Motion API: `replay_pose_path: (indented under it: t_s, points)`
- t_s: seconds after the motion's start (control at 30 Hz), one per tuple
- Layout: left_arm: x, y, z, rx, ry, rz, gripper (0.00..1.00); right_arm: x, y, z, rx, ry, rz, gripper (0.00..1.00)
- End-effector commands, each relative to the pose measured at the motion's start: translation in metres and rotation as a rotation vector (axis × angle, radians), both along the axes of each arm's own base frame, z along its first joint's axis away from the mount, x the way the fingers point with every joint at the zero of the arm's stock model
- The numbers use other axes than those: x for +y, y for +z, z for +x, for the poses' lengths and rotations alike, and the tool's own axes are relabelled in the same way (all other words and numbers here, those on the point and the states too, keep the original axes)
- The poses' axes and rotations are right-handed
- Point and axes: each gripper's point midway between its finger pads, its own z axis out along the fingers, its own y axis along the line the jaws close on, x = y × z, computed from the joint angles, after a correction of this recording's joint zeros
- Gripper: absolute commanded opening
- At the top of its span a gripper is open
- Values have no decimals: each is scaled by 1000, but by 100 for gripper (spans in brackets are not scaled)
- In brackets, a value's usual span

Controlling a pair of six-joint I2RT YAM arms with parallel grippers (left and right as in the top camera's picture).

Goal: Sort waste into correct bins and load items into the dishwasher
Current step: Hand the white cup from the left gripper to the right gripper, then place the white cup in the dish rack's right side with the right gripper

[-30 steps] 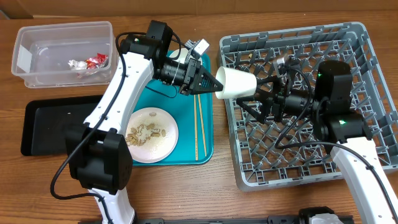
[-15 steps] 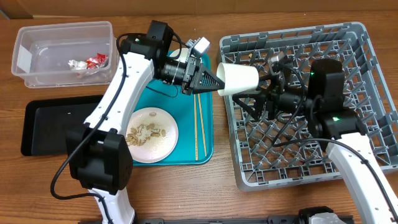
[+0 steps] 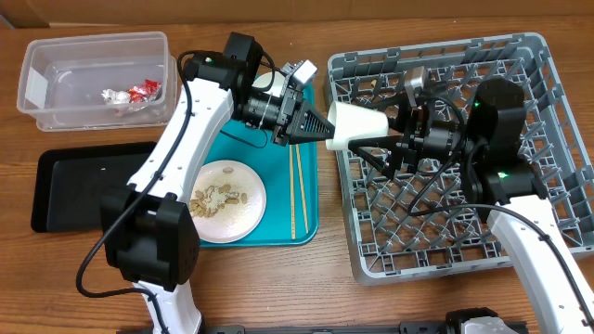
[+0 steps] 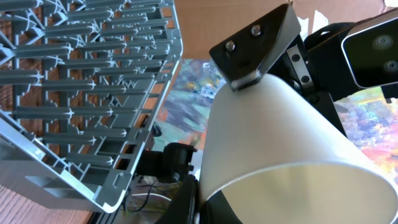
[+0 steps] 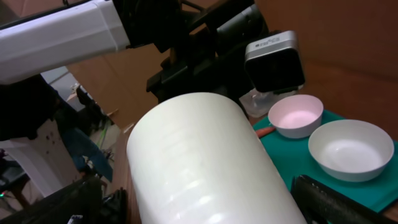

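I am passing the cup [image 3: 357,126] across, mid-air at centre frame over the left wall of the rack [image 3: 351,232]; my left tool [image 3: 316,124] is clamped on its rim; my right tool [image 3: 394,137] straddles its base, and I cannot tell whether it grips; next, right must close before left releases; one cup, two bowls [image 5: 298,115], one plate [image 3: 225,199], two chopsticks [image 3: 295,195].

We find the middle barred: the left gripper [image 3: 321,125] and right gripper [image 3: 392,130] meet on the white cup [image 3: 357,125], which hangs across the left wall of the grey dish rack [image 3: 427,264]. Upright pegs [image 3: 418,213] crowd the floor beneath. The rack's front cells lie open from above, as does the black tray [image 3: 74,190]. The left arm [image 3: 186,130] crosses the far part of the teal tray [image 3: 306,218]; the chopsticks [image 3: 295,190] and plate [image 3: 225,199] lie uncovered.
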Motion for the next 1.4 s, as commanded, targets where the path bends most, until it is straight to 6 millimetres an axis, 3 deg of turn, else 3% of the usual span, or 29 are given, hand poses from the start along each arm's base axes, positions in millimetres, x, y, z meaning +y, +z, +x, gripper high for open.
replay_pose_path:
  t_s: [0.0,0.13,0.47,0.63,0.7,0.77,0.83,0.9,0.97,1.03,1.1,1.27,1.37]
  points:
    - [2,7,2,-80,3,14,4,5,8,-15,18,77,26,93]
    - [3,5,4,-88,9,28,4,5,8,-14,17,76,25,77]
    - [4,2,4,-91,11,42,4,3,5,-9,23,43,12,65]
    - [5,-1,5,-96,14,58,4,-1,-8,-2,87,-24,-22,59]
    - [7,-10,7,-112,22,117,9,-2,-11,0,103,-43,-33,52]
    - [12,-22,11,-131,32,189,22,-3,-14,1,117,-54,-37,43]
    - [22,-36,18,-158,55,284,35,-7,-20,10,168,-126,-54,41]
    - [35,-47,26,-177,84,368,39,-12,-28,16,196,-181,-82,41]
    - [63,-59,39,-176,160,502,41,-24,-46,23,259,-285,-145,41]
    - [92,-66,47,-179,235,634,42,-46,-60,31,341,-414,-216,41]
    - [148,-72,53,-182,360,880,42,-109,-74,35,504,-686,-350,40]
    - [219,-57,51,-191,570,1182,42,-198,-72,15,695,-960,-399,41]
    - [236,-45,48,-215,637,1258,43,-250,-81,-2,801,-1128,-408,40]
